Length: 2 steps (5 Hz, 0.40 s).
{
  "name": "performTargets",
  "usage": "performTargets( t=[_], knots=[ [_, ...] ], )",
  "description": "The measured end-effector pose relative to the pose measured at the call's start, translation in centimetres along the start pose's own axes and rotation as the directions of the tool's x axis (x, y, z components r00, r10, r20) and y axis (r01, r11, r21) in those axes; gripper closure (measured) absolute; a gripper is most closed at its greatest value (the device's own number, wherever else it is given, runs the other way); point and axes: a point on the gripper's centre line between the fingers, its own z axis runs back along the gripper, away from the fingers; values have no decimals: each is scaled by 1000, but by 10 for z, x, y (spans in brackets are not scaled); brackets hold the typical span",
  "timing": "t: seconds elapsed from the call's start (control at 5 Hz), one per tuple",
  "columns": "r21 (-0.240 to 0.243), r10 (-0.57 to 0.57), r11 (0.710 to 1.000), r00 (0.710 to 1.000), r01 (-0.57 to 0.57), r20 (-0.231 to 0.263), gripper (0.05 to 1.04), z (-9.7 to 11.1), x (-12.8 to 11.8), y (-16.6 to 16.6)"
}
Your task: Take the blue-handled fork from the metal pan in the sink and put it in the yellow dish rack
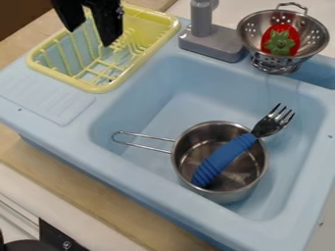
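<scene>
While the gripper (92, 37) hangs with fingers wide apart above the yellow rack (97, 89), the pot (226, 197) sits in the sink (140, 169), well apart from the faucet-side wall; a fork (221, 161) leans over its rim.

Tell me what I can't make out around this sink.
All in the camera view:
Claw: upper part cut off by the top edge.
Faucet: upper end cut off by the top edge.
Sink: floor beneath the saucepan hidden by that pan.
Saucepan: bottom partly covered by the fork.
Colander: bottom hidden by the strawberry.
Black round object: cut off by the lower left edges.
</scene>
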Motion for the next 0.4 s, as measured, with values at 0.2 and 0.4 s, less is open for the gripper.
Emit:
performTargets(
  t=[0.2, 0.4],
  knots=[
    [-61, -152, 987, 988, 150, -14, 85, -13, -5, -41],
    [-81, -294, 953, 956, 292, -21, 85, -26, -13, -75]
  ],
)
